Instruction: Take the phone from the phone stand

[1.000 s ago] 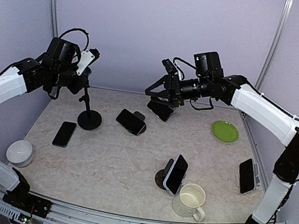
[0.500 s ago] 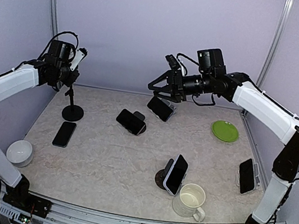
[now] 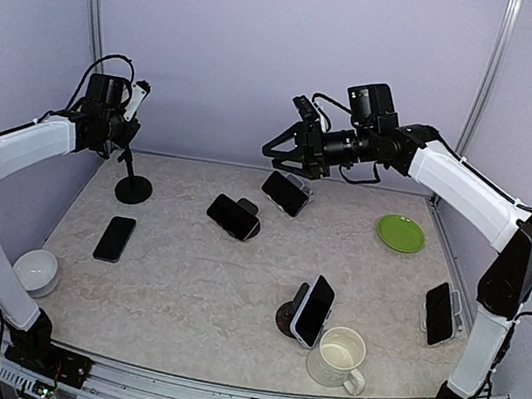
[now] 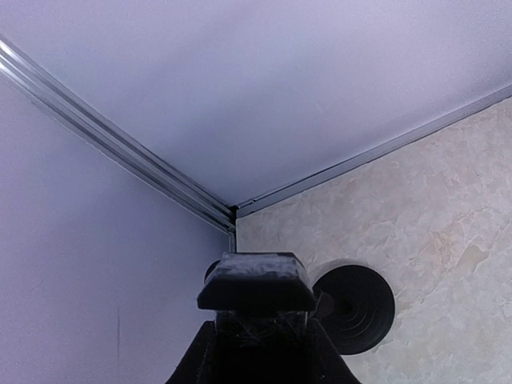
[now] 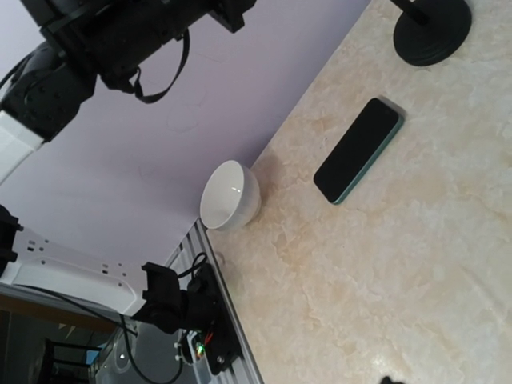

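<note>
Five phones show on the table (image 3: pixel 181 287), four propped and one flat. Judging by the bare stand in the left gripper, the target is the flat phone on the left, already off its phone stand (image 3: pixel 307 187). It sits well to the left of the right gripper's jaws and to their near side. The jaws are spread and empty. The phone's long axis runs roughly near to far. The left arm is much the nearer. The left gripper (image 3: pixel 123 126) is in the far left corner, clamped on the head of a bare pole stand (image 4: pixel 254 282). No brand or writing is legible.
</note>
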Robot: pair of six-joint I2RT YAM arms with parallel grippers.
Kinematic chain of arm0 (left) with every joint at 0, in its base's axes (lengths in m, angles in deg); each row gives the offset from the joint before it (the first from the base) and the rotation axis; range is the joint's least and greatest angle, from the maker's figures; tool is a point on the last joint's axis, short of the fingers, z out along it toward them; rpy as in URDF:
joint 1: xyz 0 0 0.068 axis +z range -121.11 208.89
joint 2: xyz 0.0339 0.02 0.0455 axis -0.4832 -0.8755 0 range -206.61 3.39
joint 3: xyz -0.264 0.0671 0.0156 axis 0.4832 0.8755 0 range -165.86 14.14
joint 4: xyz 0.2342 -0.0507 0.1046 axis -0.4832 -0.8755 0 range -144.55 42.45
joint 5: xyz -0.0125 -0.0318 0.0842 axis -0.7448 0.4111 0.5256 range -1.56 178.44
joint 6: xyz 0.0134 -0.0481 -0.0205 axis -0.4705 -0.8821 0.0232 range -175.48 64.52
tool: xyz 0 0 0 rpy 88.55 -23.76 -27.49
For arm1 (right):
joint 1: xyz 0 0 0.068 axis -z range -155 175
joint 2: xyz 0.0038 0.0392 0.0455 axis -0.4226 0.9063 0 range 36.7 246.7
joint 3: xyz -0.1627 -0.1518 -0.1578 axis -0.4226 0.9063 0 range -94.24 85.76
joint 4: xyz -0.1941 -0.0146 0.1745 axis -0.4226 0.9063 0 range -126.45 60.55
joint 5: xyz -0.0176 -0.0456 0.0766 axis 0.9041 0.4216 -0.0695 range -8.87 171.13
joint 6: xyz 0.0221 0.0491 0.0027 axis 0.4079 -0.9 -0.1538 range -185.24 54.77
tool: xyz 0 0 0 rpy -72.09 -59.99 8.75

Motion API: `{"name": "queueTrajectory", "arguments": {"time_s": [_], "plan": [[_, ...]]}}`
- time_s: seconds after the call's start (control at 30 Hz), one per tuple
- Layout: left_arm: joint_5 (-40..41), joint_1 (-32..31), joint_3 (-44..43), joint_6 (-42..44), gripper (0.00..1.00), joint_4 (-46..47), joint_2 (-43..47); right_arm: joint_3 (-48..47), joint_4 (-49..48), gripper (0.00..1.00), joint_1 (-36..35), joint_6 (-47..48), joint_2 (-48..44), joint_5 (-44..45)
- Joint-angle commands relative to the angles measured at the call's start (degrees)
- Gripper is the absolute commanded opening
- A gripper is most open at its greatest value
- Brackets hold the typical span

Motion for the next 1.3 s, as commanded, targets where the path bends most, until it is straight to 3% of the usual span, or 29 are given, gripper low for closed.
{"name": "queueTrajectory", "arguments": {"time_s": [0.0,0.3,0.47,0.67,0.77,1.07,1.27], "plan": [[-2.3,1.7,-2.6,-2.1,0.08,6.3,0.3,-2.3,1.0,0.66,0.9,0.4,0.9,-0.4],[-4.9,1.7,-2.0,-4.9,0.32,4.1,-0.5,-1.4,1.9,0.66,1.5,1.5,0.3,-1.1],[-4.4,1.7,-2.4,-5.2,0.59,2.7,-0.3,0.5,1.7,0.67,2.1,2.2,-1.0,-1.4],[-2.7,1.0,-3.8,-6.8,0.8,1.6,2.0,4.2,1.6,0.67,4.2,3.0,-3.7,-2.3],[0.7,-0.6,-4.4,-7.1,0.97,0.7,3.7,7.4,1.6,0.67,5.9,3.5,-5.6,-2.6],[11.6,-6.4,-4.5,-12.2,0.99,-1.0,11.7,17.6,1.6,0.67,9.9,5.2,-12.5,-2.4],[11.8,-13.7,-7.4,-17.4,0.99,-8.8,16.0,28.5,-0.9,0.68,11.2,4.6,-18.5,-1.9]]}}
